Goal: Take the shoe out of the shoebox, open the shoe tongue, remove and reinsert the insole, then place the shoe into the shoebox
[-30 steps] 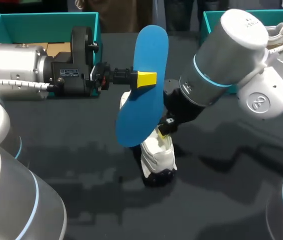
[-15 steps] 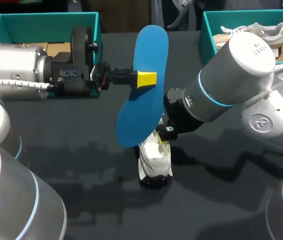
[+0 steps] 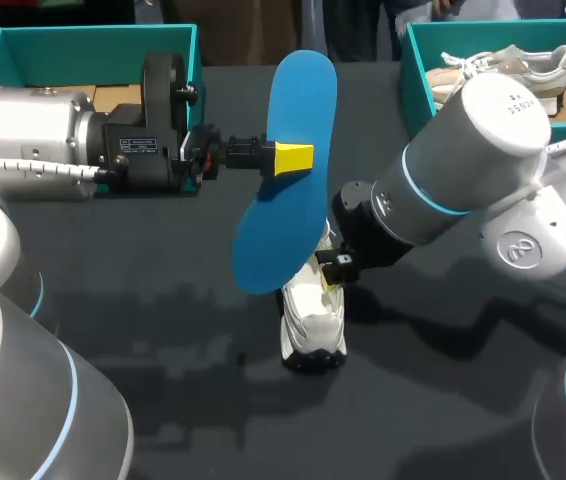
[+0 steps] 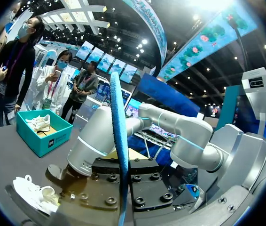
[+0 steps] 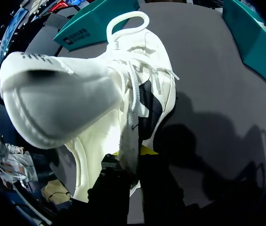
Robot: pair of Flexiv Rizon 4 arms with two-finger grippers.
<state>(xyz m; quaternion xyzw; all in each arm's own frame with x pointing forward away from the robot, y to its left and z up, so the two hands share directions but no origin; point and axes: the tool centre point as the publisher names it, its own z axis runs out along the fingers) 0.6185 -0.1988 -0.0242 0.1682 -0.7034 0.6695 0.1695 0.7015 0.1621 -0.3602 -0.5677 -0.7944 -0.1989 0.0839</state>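
Observation:
My left gripper (image 3: 294, 158) is shut on a blue insole (image 3: 285, 205) and holds it upright above the table's middle. In the left wrist view the insole (image 4: 119, 141) stands edge-on between the fingers. Just below the insole, a white shoe (image 3: 313, 318) with a dark sole stands on the table. My right gripper (image 3: 329, 274) is shut on the shoe's upper edge by the laces. In the right wrist view the shoe (image 5: 137, 89) fills the space ahead of the right gripper (image 5: 132, 160), with its tongue (image 5: 58, 101) pulled wide open and its toe end farthest away.
A teal shoebox (image 3: 23, 45) stands at the back left behind my left arm. A second teal shoebox (image 3: 421, 55) at the back right holds another pale shoe (image 3: 508, 65). The dark tabletop (image 3: 163, 380) in front is bare.
My right arm has swung its elbow to the right, uncovering the back right box, and the shoe has shifted and turned slightly in its grip. My left arm and the insole have not moved.

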